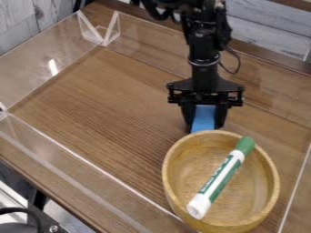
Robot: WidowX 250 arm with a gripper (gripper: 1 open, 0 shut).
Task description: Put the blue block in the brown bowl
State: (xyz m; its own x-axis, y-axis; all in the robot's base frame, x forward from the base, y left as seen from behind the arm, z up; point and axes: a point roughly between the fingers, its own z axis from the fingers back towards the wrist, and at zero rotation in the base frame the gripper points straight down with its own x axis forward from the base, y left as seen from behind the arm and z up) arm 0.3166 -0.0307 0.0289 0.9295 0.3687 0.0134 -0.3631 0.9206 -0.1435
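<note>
Brown bowl's (183, 196) rim partly hidden by the green-capped marker (221, 177).

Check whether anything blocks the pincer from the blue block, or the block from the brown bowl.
Nothing visible separates the pincer from the blue block; its fingers are closed on it. Toward the brown bowl, only the bowl's own near-side rim stands in the way.
</note>
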